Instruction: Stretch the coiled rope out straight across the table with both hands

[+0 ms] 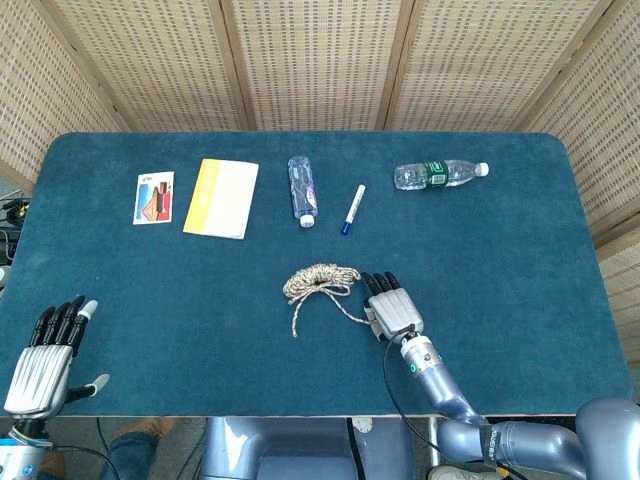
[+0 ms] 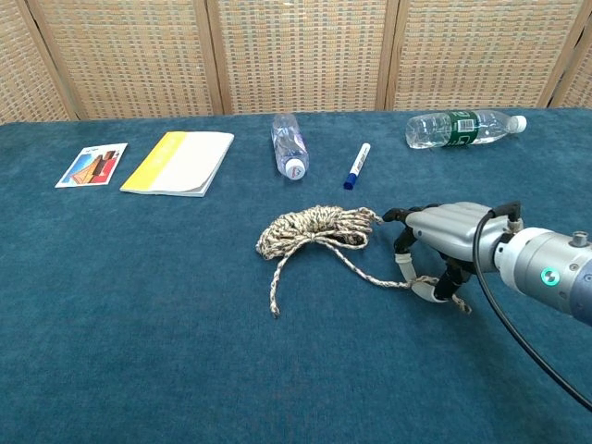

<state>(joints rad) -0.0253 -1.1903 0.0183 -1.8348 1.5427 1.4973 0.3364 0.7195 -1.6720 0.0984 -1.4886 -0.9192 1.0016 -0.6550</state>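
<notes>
The beige rope (image 1: pixel 320 280) lies coiled mid-table, also seen from the chest as the rope (image 2: pixel 314 229). One loose tail (image 2: pixel 275 287) trails toward the front. The other tail runs right, under my right hand (image 1: pixel 392 305). In the chest view my right hand (image 2: pixel 444 236) arches over that tail, and its thumb and a finger pinch the strand near its end (image 2: pixel 418 285). My left hand (image 1: pixel 45 350) hovers at the table's front left corner, fingers straight and spread, holding nothing, far from the rope. It does not show in the chest view.
Along the back lie a small card (image 1: pixel 153 197), a yellow booklet (image 1: pixel 221 197), a clear bottle (image 1: pixel 302 190), a blue-capped marker (image 1: pixel 352 208) and a green-labelled bottle (image 1: pixel 440 174). The blue table (image 1: pixel 520 300) ends close behind both hands.
</notes>
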